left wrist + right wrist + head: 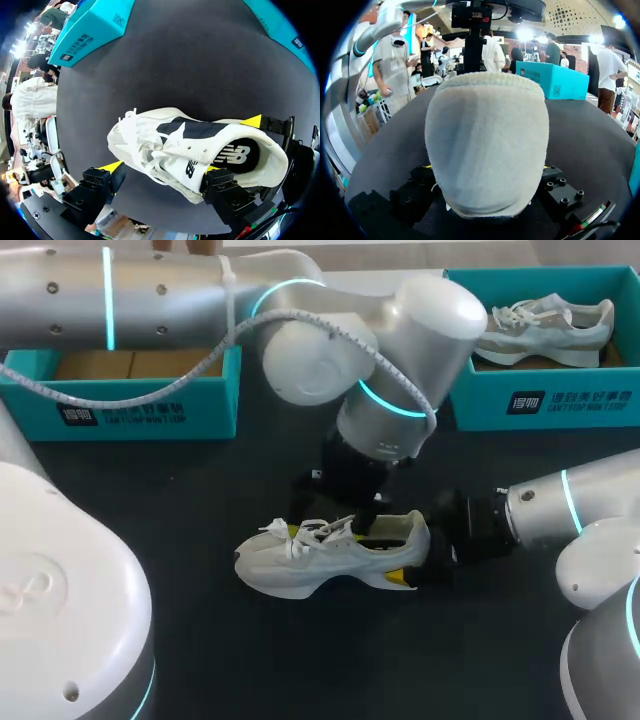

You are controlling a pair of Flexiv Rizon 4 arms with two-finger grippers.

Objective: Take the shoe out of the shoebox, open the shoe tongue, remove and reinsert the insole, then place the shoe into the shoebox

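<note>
Head view: the white shoe [330, 555] sits upright on the dark bench [250, 660], dead centre of the frame. Its long axis runs left-right, toe toward the left edge and heel toward the right. The right end effector [487, 170] is clamped on the heel from both sides. The left end effector [161, 168] is spread wide over the laces, gripping nothing. My guess is it's light, with a squishy upper and a stiffer heel cup. So pin it by the heel and pinch the tongue's top edge.
</note>
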